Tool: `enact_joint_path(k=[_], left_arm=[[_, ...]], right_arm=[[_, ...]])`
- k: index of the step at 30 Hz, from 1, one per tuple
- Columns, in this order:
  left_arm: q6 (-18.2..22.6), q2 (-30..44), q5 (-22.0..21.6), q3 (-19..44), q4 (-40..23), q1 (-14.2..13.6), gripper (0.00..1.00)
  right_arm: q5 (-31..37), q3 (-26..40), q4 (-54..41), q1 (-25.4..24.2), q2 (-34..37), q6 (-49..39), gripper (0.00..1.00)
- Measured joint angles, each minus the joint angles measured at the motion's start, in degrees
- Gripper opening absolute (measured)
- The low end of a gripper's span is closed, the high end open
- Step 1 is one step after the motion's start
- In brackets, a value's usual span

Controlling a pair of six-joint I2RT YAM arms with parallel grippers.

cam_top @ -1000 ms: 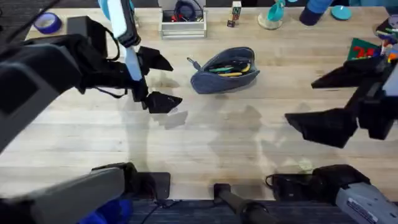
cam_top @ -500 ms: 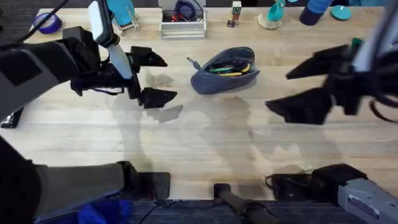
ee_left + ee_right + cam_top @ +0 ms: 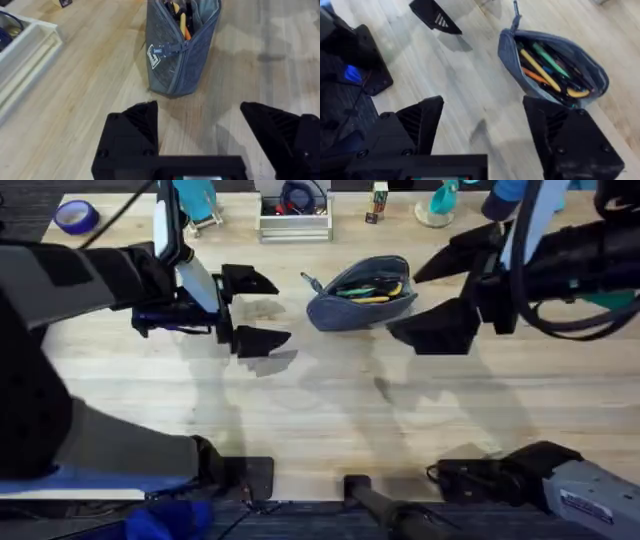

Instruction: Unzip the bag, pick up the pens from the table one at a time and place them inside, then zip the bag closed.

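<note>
a pale wooden plank table [image 3: 330, 410] carries clutter along its far edge, with the bag [image 3: 362, 292] near the middle, toward that far side. the bag is a blue-grey fabric pouch, unzipped and gaping, its dark pull tab [image 3: 311, 280] sticking out at one end. yellow, green and orange pens [image 3: 547, 70] lie inside. the left gripper [image 3: 252, 310] sits just left of it with fingers spread apart and empty; the right gripper [image 3: 440, 295] hangs just right of it, likewise spread and empty.

Blue-grey bag [image 3: 361, 292], yellow, green, orange pens [image 3: 545, 70], pale wooden table [image 3: 330, 410]
</note>
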Motion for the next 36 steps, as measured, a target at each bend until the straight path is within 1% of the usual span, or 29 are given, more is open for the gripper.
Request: enact_joint_path(k=[5, 9, 11, 15, 17, 23, 28, 32, 36], left_arm=[[0.9, 3.3, 1.7, 0.0, 0.0, 0.0, 0.996], [1.5, 3.7, 2.2, 0.0, -0.3, 0.0, 0.995], [2.7, 3.7, 2.3, 0.0, -0.3, 0.0, 0.995], [5.8, 3.7, 2.1, 0.0, 0.4, -0.7, 0.995], [6.7, 3.7, 1.8, 0.0, 0.8, -1.3, 0.995], [7.9, 3.7, 0.8, 0.0, 1.1, -2.9, 0.995], [8.2, 3.7, -0.1, 0.0, 1.1, -3.0, 0.995], [8.4, 3.7, -0.2, 0.0, 1.4, -3.0, 0.995], [8.4, 3.7, -1.0, 0.0, 1.5, -3.0, 0.996]], right_arm=[[0.0, 0.0, 2.6, 2.3, 1.8, 0.0, 0.962], [0.0, 0.0, 5.1, 4.1, 4.5, 0.6, 0.953], [0.2, 0.0, 6.3, 5.1, 6.0, 0.9, 0.951], [2.6, 0.0, 8.5, 7.5, 8.8, 1.3, 0.95], [3.8, 0.0, 9.8, 8.7, 10.2, 1.4, 0.96], [5.4, 0.0, 13.5, 10.7, 14.0, 1.5, 0.964], [6.5, 0.0, 18.1, 10.7, 16.7, 1.9, 0.961], [9.8, 0.0, 21.0, 11.9, 18.3, 4.5, 0.953], [15.4, 0.0, 22.3, 15.7, 18.7, 6.7, 0.957]])
